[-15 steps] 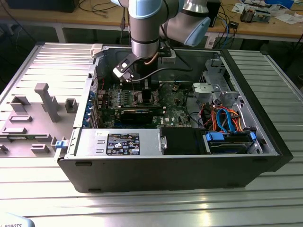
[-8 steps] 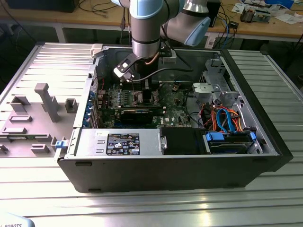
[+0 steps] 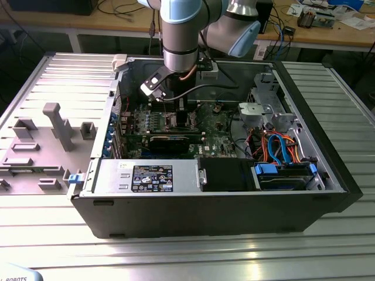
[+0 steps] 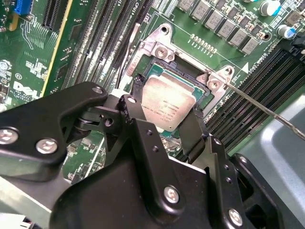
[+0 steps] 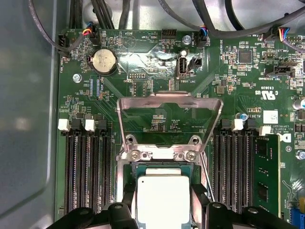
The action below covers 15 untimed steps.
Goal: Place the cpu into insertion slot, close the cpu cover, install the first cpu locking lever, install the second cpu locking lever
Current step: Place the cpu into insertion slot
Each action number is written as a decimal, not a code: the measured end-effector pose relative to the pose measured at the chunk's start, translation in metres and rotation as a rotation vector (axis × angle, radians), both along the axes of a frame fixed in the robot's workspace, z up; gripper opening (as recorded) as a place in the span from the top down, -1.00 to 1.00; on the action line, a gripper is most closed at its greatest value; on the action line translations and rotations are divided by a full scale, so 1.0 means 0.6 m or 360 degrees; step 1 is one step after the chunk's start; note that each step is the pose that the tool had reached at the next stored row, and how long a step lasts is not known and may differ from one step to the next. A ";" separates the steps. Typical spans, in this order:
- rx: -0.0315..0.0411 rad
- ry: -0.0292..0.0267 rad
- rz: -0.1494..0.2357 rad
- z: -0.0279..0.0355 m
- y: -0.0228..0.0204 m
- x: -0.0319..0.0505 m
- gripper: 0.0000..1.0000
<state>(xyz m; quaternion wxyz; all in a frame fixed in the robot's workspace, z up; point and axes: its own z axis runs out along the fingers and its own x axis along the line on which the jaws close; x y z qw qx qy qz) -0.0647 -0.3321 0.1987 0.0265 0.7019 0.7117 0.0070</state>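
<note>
You have the claw [image 4: 166, 106] closed on the cpu [image 4: 169, 100]: two matte black fingers [image 4: 138, 93] press against opposite edges of the small square chip, whose brushed silver-grey lid sits on a thin green base. The chip is level and squarely over the insertion slot [image 4: 183, 72], a dark-lined square recess with a silvery stamped-metal rim and bright screw heads at its corners. Whether the chip is fully seated or just above the contacts, you cannot tell. In the first wrist view the cpu [image 5: 163, 195] lies between the same fingers, and the cpu cover [image 5: 136, 101] stands swung up off the slot on its hinge bar, a thin bare-metal frame with a large window through which the green board shows. A slim, straight steel locking lever [image 4: 257, 102] angles away from one corner of the slot, raised off the board. Rows of long black ribbed memory slots [image 5: 90, 171] flank the socket on the glossy green motherboard [image 5: 157, 76], and a round silver coin cell [image 5: 104, 61] sits beyond the cover. In the exterior view your arm [image 3: 181, 35], with its pale blue joint caps, reaches straight down into the open black computer case [image 3: 328, 193], which lies on a ribbed aluminium table [image 3: 176, 252]
</note>
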 end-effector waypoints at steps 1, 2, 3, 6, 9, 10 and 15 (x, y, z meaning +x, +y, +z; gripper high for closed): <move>0.0000 0.00000 0.0000 0.000 0.0000 0.000 -0.08; 0.0000 0.00000 0.0000 0.000 0.0000 0.000 -0.08; 0.0001 -0.00006 0.0000 0.000 0.0001 0.000 -0.11; 0.0000 -0.00001 0.0000 0.000 0.0001 0.000 -0.36; 0.0001 -0.00001 -0.0001 0.000 0.0005 0.000 -0.36; 0.0001 -0.00002 -0.0002 -0.001 0.0011 0.000 -0.36; 0.0001 0.00004 -0.0019 -0.004 0.0055 0.000 -0.36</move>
